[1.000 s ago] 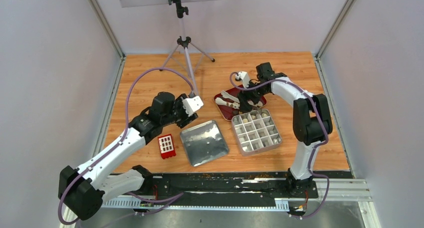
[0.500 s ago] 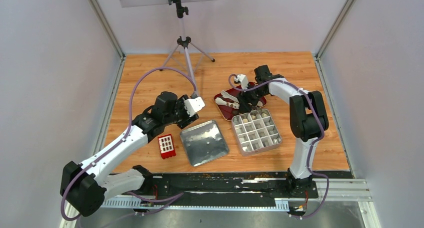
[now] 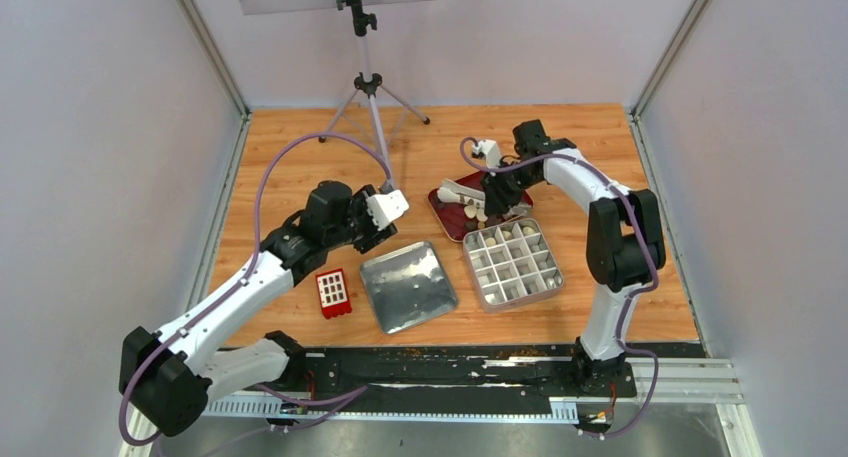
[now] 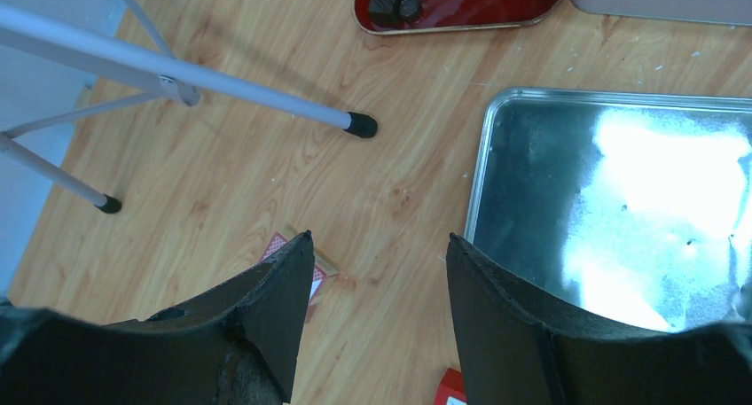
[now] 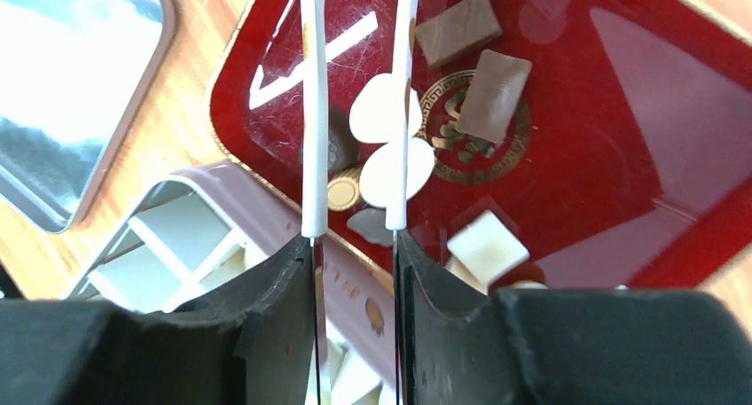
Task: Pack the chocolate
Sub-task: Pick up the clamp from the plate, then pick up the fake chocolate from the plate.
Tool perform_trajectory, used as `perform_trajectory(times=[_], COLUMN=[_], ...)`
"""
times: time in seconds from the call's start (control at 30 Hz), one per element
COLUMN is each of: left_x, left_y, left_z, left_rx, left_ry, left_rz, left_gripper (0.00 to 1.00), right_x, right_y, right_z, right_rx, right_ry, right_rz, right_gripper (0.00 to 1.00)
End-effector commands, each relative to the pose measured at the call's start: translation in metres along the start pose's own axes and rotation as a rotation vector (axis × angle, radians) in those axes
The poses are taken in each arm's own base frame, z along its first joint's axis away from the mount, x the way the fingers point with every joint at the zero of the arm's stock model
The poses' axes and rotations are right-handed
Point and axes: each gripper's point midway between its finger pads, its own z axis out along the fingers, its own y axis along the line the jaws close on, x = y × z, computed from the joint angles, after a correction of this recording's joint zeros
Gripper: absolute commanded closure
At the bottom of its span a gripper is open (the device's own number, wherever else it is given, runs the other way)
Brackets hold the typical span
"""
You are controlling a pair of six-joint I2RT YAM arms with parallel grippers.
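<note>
Wooden table (image 3: 300, 147) holds one red tray (image 5: 621, 139) of chocolate (image 5: 489, 84), one divided box (image 3: 476, 275).

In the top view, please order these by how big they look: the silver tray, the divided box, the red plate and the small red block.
1. Silver tray and divided box: about alike.
2. Red plate: partly hidden, so its rank is unsure.
3. Small red block: clearly smallest.

One tray (image 5: 621, 112), one box (image 3: 472, 274), one lid (image 3: 408, 285), perhaps fifteen chocolates (image 5: 377, 111).
</note>
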Motion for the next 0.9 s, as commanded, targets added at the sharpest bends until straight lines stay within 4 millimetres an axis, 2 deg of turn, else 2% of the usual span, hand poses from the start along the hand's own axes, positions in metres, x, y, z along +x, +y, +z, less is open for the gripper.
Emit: perform_trajectory(times=[0.0,0.07,0.13,0.2,0.3,0.57,0.7,0.87], left_x=[-0.021,-0.023,-0.024,-0.026,-0.027,-0.026,-0.025,-0.022], left_y=[0.009,0.01,0.011,0.01,0.006,0.002,0.0,0.001], left_z=[-0.02,-0.024,-0.026,-0.028,-0.029,-0.029,-0.028,-0.028], left_rx=[-0.037,-0.045,-0.061,-0.063,-0.053,-0.051,-0.048,-0.051], left_ry=[-0.08,-0.089,-0.1,-0.119,-0.144,-0.17,-0.177,-0.173], left_rz=[0.026,0.025,0.007,-0.005,-0.021,-0.038,-0.046,-0.063], left_gripper=[0.35,0.35,0.35,0.35,0.35,0.34,0.34,0.33], right_x=[-0.042,-0.038,-0.025,-0.009,0.005,0.02,0.028,0.026], right_y=[0.009,0.006,0.004,0.006,0.015,0.034,0.032,0.026], right_z=[-0.068,-0.086,-0.099,-0.109,-0.114,-0.112,-0.104,-0.094], right_rx=[0.112,0.167,0.212,0.231,0.237,0.186,0.174,0.159], right_ry=[-0.024,0.046,0.134,0.214,0.251,0.276,0.305,0.308], right_rz=[-0.024,0.003,0.054,0.088,0.109,0.131,0.141,0.159], right_gripper=[0.67,0.67,0.65,0.62,0.59,0.58,0.58,0.58])
